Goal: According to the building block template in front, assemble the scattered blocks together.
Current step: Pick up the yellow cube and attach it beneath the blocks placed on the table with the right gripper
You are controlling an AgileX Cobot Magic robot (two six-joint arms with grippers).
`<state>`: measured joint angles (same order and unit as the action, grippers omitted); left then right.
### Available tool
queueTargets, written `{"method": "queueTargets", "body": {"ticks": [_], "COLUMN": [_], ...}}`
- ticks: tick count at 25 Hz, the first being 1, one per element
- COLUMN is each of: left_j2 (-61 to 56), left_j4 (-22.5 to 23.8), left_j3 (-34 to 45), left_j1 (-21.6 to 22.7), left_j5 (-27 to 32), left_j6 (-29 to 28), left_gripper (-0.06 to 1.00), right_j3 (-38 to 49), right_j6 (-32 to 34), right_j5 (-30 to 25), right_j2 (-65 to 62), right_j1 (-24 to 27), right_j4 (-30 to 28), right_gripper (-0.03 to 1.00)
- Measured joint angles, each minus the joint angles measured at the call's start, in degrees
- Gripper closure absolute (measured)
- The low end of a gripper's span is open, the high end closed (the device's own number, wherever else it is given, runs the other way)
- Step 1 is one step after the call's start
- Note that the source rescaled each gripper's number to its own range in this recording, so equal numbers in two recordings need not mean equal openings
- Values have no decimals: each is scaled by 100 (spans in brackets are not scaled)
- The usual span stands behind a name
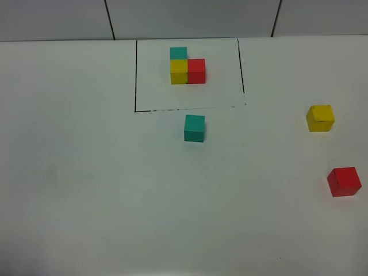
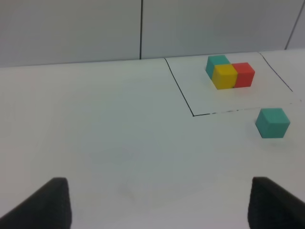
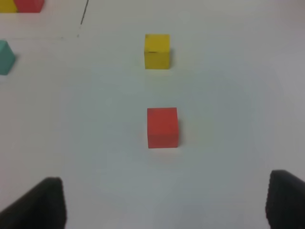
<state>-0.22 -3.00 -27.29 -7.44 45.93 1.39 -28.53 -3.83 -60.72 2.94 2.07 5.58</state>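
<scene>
Plainly nothing is assembled yet: the teal cube (image 1: 194,127) lies just in front of the building block template (image 1: 187,68), the yellow cube (image 1: 320,117) and the red cube (image 1: 344,181) well off to the template's right, none touching. The left gripper (image 2: 162,202) and the right gripper (image 3: 166,200) both hang spread wide, holding nothing.

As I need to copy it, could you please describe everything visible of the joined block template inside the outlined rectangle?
The building block template is three small matte cubes joined in a flat L: yellow at the corner, teal behind it toward the wall, red on its right in the high view. It rests on the white table inside the black outlined rectangle. Only the table touches it; the loose teal cube lies apart, outside the line.
</scene>
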Motion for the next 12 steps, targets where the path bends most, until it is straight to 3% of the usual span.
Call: {"method": "queueTargets", "body": {"ticks": [12], "left_j2": [-4], "left_j4": [-285], "left_j3": [-176], "left_j1": [0], "left_j5": [543], "left_j6": [41], "left_gripper": [-4], "right_j3": [0], "right_j6": [-6], "right_j5": [0], "right_j2": [0], "right_j1": [0], "right_j4": [0], "right_gripper": [25]}}
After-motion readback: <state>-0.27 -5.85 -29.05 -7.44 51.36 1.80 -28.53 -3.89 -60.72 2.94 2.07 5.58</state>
